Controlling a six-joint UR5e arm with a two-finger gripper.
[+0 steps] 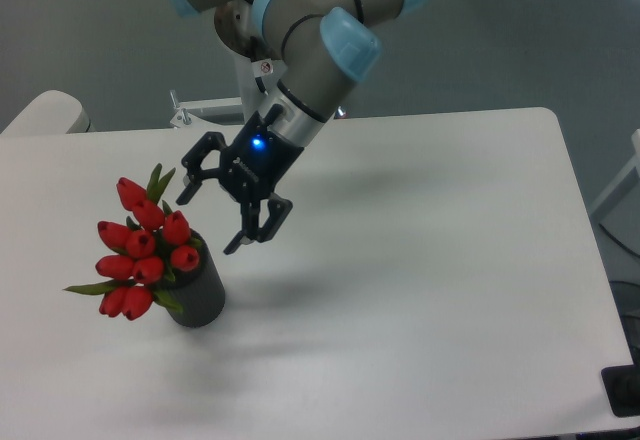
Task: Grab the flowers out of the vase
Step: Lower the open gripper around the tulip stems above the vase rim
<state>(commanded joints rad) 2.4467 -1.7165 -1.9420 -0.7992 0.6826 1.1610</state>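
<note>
You have the flowers (142, 250), a bunch of red closed tulip buds with green leaves, sitting in the vase (200, 295) at about eight o'clock on the white table. The buds lean out toward ten o'clock, overhanging the rim. The vase is a dark grey ribbed cylinder, standing upright.

We see a bouquet in a vase, with the gripper to its right.

The red tulip bunch (143, 251) sits in the dark grey ribbed cylindrical vase (201, 295) on the white table's (450, 290) left; the black two-finger gripper (209, 223) hangs just right of the blooms.
</note>
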